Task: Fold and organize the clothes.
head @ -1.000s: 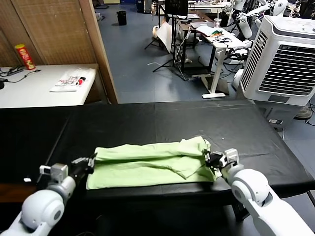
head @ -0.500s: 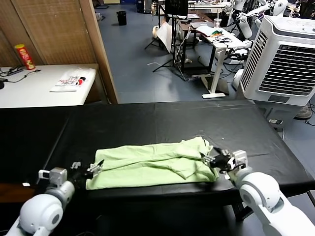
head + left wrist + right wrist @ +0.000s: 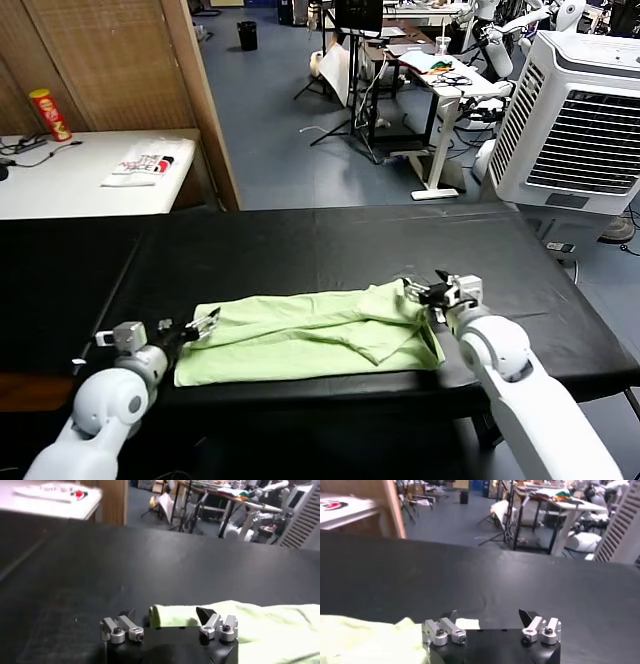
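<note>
The shirt [image 3: 315,335] lies folded lengthwise near the front edge of the table [image 3: 330,235]. My left claw [image 3: 203,325] and right claw [image 3: 428,292] stand wide open at its ends, holding nothing. Regripping only the top layer could drag the fold apart.

One green T-shirt [image 3: 310,335], two end effectors [image 3: 200,326] [image 3: 425,292], one black table [image 3: 330,245]
</note>
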{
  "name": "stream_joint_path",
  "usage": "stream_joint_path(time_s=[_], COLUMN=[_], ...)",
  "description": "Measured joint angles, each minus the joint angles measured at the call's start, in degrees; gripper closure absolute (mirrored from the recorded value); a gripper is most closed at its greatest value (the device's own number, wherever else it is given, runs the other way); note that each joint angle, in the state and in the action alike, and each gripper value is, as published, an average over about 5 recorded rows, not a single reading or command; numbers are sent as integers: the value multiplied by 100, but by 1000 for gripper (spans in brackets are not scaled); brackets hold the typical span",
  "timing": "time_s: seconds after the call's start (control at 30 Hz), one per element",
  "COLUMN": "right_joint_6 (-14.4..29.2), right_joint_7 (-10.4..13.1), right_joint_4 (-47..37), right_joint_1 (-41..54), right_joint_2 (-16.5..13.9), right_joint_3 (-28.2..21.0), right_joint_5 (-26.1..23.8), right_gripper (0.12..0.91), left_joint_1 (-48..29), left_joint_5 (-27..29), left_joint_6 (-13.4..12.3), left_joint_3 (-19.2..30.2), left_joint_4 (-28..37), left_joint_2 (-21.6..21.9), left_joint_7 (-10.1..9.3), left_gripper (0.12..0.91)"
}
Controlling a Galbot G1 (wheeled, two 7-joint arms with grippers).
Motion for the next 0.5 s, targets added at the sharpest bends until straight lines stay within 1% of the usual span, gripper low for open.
stream_joint_path(time_s=[0.03,0.1,0.13,0.17,0.23,0.27,0.33,0.37,0.4,0.43,0.47,0.5], right_joint_6=[19,60,83,115,195,245,366,423,476,522,554,575], right_joint_7=[-8,-23,-26,-17,24,57,139,180,216,243,255,251], right_joint_4=[-39,-101,-127,-150,-186,-198,-213,-218,-221,-224,-226,-226], right_joint_1=[-2,-16,-26,-39,-65,-77,-105,-118,-130,-141,-152,-162], right_joint_2=[36,104,134,165,224,251,305,330,354,377,398,412], right_joint_3=[6,18,22,27,34,38,48,52,56,60,64,69], right_joint_5=[-30,-95,-127,-164,-230,-263,-340,-380,-419,-450,-471,-479], right_gripper=[352,443,493,560,660,727,817,858,883,892,901,901], left_joint_1=[-28,-83,-105,-123,-135,-130,-109,-97,-86,-80,-77,-79], left_joint_5=[-3,-15,-21,-30,-41,-28,69,159,278,417,571,740], left_joint_6=[-6,-26,-37,-51,-86,-113,-200,-260,-329,-402,-478,-552], left_joint_3=[4,9,10,10,11,14,26,37,51,67,85,102], left_joint_4=[45,127,161,191,225,231,231,229,233,240,249,263], left_joint_2=[-32,-86,-106,-123,-143,-149,-160,-167,-175,-185,-197,-211], left_joint_7=[1,1,0,0,12,25,66,99,135,168,200,223], left_gripper=[244,296,338,397,496,563,663,730,780,822,859,879])
